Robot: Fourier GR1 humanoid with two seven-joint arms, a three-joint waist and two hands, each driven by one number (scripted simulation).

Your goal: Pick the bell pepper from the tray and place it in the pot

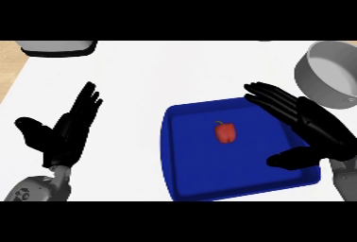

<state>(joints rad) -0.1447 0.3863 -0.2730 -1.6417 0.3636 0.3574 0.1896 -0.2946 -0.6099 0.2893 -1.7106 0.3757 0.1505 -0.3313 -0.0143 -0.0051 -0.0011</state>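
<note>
A blue tray point(182, 156) lies on the white counter point(140, 75), toward the near right part of it. The red pepper point(225, 133) sits upright near the tray's middle, a little toward its far edge, green stem pointing away, touching nothing but the tray floor.

The right hand point(314, 130) hangs over the tray's right edge, palm turned toward the pepper. Its fingers point(268, 97) are straight and spread, reaching over the tray's far right corner, and its thumb point(289, 158) juts out over the tray's near right part. The hand holds nothing and stands apart from the pepper.

The grey pot point(327, 73) stands at the counter's far right corner, just beyond the right hand, open and tilted in view so its pale inside shows.

The left hand point(66, 134) rests open near the counter's near left part, fingers straight and pointing away, thumb out to the left, well apart from the tray.

A white object with a dark rim point(55, 47) sits at the counter's far left edge, cut off by the view.
</note>
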